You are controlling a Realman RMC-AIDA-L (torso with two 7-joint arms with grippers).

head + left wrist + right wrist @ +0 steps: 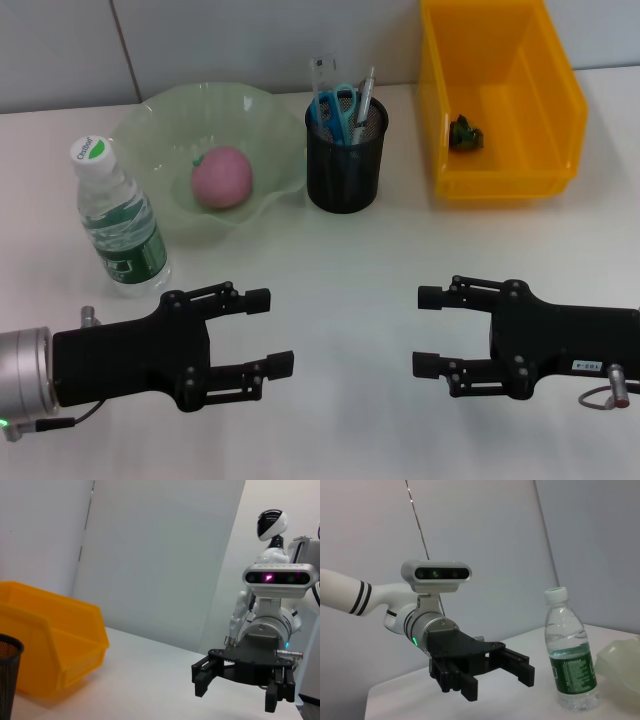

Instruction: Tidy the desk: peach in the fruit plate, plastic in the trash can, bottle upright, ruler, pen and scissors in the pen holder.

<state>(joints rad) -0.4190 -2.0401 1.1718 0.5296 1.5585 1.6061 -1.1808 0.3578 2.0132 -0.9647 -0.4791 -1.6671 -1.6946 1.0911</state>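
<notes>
White desk point(330, 300) against a pale panelled wall; everything is sitting at the far side, both arms hovering low at the near edge. Left gripper point(268, 330) is hanging with fingers spread wide, gripping nothing; right gripper point(428, 330) is mirroring it, also wide and empty, tips facing each other with bare desk between. Just beyond the left gripper, slightly outboard, the bottle point(118, 218) is standing upright, white cap on, green label, water inside. Beyond that, the peach point(222, 177) is lying in the pale green fruit plate point(150, 120). Ahead between the two grippers, the black mesh pen holder point(346, 165) is carrying the scissors point(338, 105), ruler point(321, 72) and pen point(366, 95). Beyond the right gripper, the yellow trash can point(560, 100) is holding a small dark green scrap, presumably the plastic point(466, 133). Judging from this, the task looks finished. Main risk: the left arm swinging outward and clipping the bottle, which is tall, light and would probably tip. Retracting straight back looks safest.
</notes>
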